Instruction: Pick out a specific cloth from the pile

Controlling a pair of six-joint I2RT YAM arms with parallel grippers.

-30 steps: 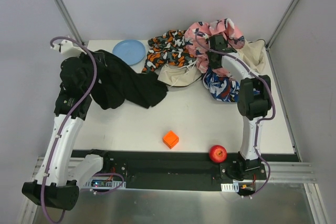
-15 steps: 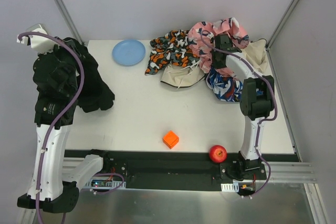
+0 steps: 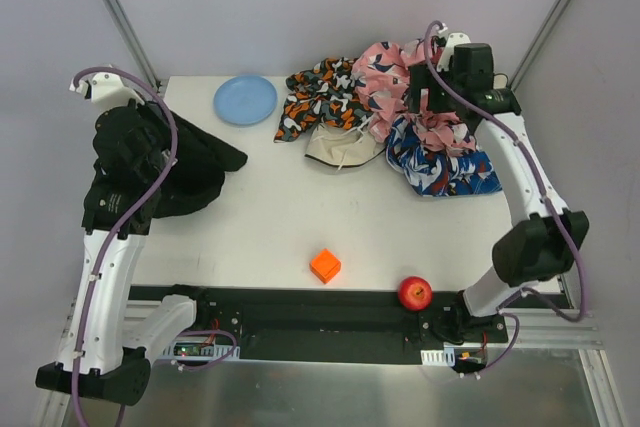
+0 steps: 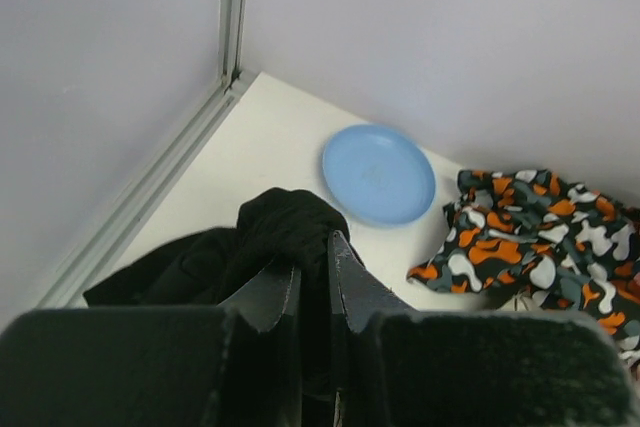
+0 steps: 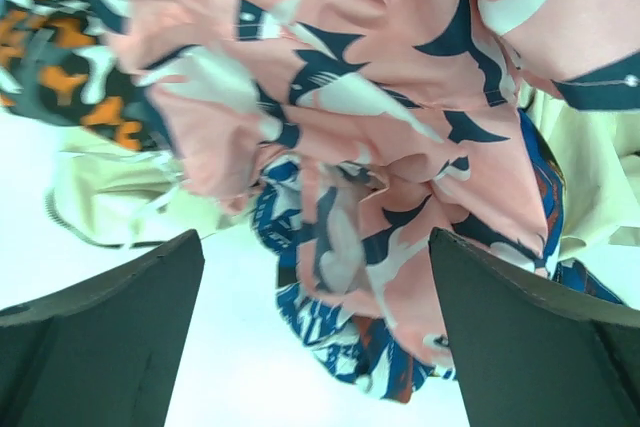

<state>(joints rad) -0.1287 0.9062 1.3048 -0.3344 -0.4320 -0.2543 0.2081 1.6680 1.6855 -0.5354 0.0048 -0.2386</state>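
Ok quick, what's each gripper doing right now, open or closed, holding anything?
Left gripper: closed on the black cloth.
Right gripper: open, holding nothing, above the pile.

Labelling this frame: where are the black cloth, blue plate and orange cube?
black cloth [image 3: 203,165], top external view, on its spread folds.
blue plate [image 3: 245,100], top external view, its centre.
orange cube [image 3: 324,265], top external view, top face.

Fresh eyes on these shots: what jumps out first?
The black cloth draped at the left edge of the table, clamped in the shut left gripper, apart from the pile. Next, that colourful pile at the far right, with the right gripper open over its pink garment. A blue plate sits at the far left.
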